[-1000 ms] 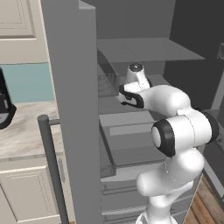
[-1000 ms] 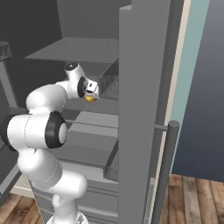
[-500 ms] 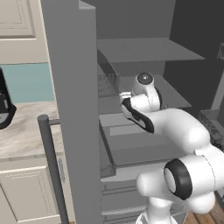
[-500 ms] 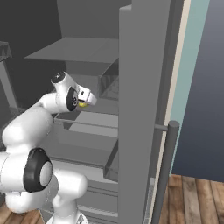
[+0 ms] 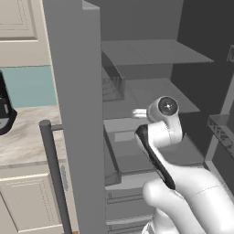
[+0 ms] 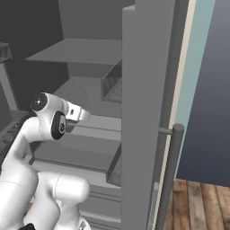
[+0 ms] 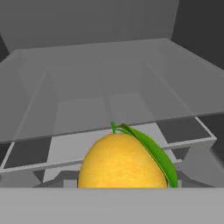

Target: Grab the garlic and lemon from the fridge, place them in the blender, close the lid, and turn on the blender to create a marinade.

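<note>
Hand view: lemon (image 7: pixel 123 159) sits close between my fingers, jaws part-spread round it, apparently gripped; fridge (image 5: pixel 73 91) open, shelves ahead; garlic, blender loading, lid, switch-on all left, I judge.

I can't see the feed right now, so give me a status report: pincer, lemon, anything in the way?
Pincer shut on the lemon, which sits low and close in the hand view. Arm in front of the open fridge, its shelves beyond the fruit. Nothing blocking it.
</note>
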